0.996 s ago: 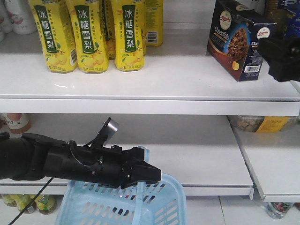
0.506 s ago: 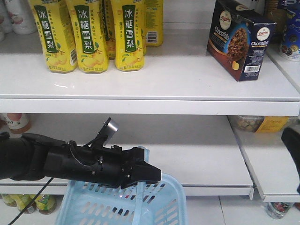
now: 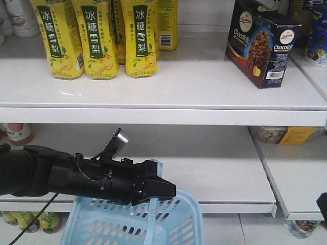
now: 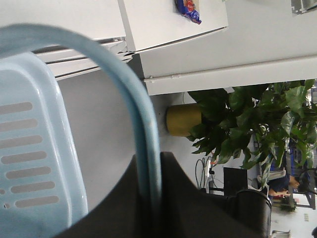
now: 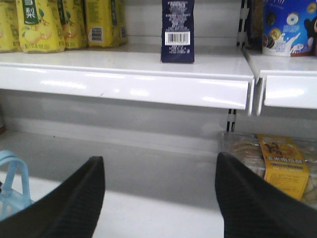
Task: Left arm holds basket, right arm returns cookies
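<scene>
You are seeing only the bottom tip of the right arm (image 3: pixel 322 204), which the front view's right edge is cutting off. The lower edge of that view is slicing the basket (image 3: pixel 168 219) away below the left jaws, so its floor is staying hidden from you. In the right wrist view the frame top is cropping the cookies (image 5: pixel 178 30) beyond the jaws, and the small print is reading too fine. The left gripper (image 4: pixel 148 198) is filling the bottom of its own view, its fingertips closed on the basket's handle.
</scene>
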{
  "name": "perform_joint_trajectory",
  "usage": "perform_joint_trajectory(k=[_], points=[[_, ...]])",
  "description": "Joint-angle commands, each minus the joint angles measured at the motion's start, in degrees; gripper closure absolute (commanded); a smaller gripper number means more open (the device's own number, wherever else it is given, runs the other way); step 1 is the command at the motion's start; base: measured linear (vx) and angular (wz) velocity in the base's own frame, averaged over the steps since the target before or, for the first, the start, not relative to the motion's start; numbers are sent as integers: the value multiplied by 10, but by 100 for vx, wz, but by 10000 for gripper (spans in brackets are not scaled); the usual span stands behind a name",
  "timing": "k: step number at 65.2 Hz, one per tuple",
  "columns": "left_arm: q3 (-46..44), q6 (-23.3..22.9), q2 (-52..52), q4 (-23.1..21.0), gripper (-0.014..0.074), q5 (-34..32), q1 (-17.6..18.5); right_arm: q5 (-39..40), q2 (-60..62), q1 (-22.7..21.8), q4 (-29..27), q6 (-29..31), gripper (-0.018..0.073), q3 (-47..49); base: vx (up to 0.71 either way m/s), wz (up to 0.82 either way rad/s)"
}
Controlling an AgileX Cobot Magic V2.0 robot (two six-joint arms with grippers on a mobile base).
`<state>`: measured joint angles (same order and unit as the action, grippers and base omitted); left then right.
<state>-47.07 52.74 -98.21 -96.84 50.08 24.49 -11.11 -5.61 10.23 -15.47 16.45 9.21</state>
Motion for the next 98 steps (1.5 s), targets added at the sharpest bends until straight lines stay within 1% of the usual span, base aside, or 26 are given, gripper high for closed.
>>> perform_joint_trajectory(k=[1,5,7,11,15,18,20,21,58,67,73,79,88,94,98], points=[[-19,33,31,-45,603,20,-1,37,-6,-2,-2,10,137,8,0,0],[-19,33,31,-45,603,20,-1,33,-6,-2,-2,10,178,8,0,0],[-19,33,31,-45,603,20,-1,32,-6,-2,-3,10,217,8,0,0],[-19,33,31,-45,603,20,-1,31,-6,-2,-6,10,310,8,0,0],[-19,33,31,-45,603,20,-1,31,-6,-2,-7,10,421,8,0,0],[-19,33,31,-45,603,20,-1,32,-6,-2,-7,10,520,8,0,0],[-19,33,31,-45,603,20,-1,33,-6,-2,-7,10,567,8,0,0],[-19,33,31,-45,603,20,-1,36,-6,-2,-8,9,574,8,0,0],[-19,33,31,-45,603,20,0,41,-6,-2,-9,9,567,8,0,0],[2,33,36,-45,603,15,1,41,-6,-2,-9,9,567,8,0,0],[35,30,70,-21,603,-11,1,41,-6,-2,-9,9,567,8,0,0],[78,30,126,7,603,-56,1,41,-6,-2,-9,9,567,8,0,0],[156,30,248,38,603,-114,1,41,-6,-2,-9,9,567,8,0,0],[198,30,335,79,603,-146,-1,41,-6,-2,-9,9,567,8,0,0],[222,30,390,122,603,-169,-1,41,-6,-2,-9,9,567,8,0,0]])
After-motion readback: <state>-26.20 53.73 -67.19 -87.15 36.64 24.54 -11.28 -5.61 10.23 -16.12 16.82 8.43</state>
